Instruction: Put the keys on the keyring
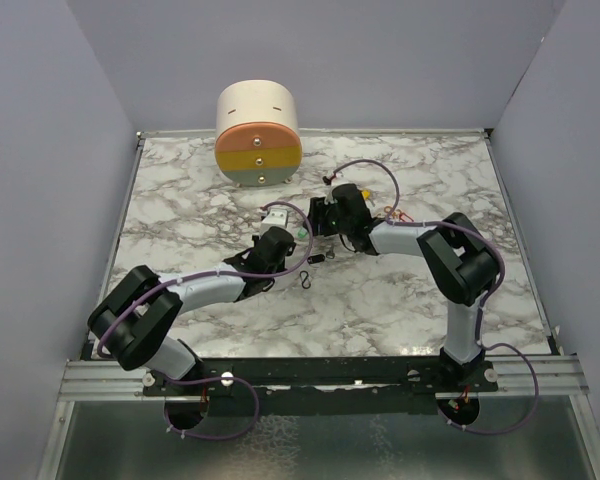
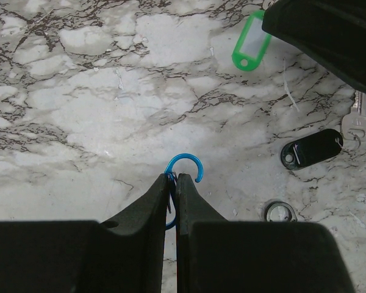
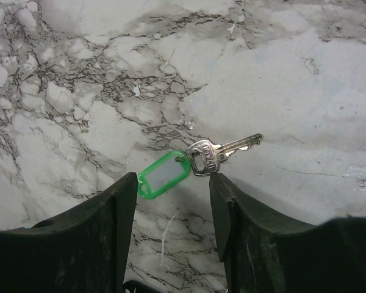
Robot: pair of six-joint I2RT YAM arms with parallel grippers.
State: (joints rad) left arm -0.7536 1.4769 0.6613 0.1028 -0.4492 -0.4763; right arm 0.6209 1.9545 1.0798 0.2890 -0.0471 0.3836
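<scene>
The left gripper point(image 2: 175, 177) is pinched almost fully shut on a blue metal hook-shaped clip point(image 2: 187, 161). The clip's curved open end sticks out just past the fingertips, above the white and grey marbled table point(image 2: 79, 91). The right gripper point(image 3: 174, 189) stands about half open and holds nothing. Between and just ahead of its fingers point(image 3: 123, 201) lie a silver metal key point(image 3: 218, 152) and the green plastic tag point(image 3: 165, 176) it is joined to, both flat on the table. The right-hand fingertip is just beside the key's head; whether it touches cannot be told.

The left wrist view shows a black oval plastic tag point(image 2: 311, 150) to the right of the clip, with a second silver key point(image 2: 356, 122) attached. It also shows the curved end of a dark S-shaped hook nearer the camera. That view shows the green tag too, well ahead, but not its key, which the black body of the right gripper covers. The second key's blade also runs under that body, and the rest of the hook is cut off by the left gripper's own housing.

Only the top view shows a cream cylinder with peach, yellow and grey bands point(image 1: 258, 135) at the far edge, and the whole of the small dark hook point(image 1: 305, 276) lying near both wrists. Red and yellow specks point(image 1: 398, 213) beside the right arm may be further tags, but they are too small to make out.
</scene>
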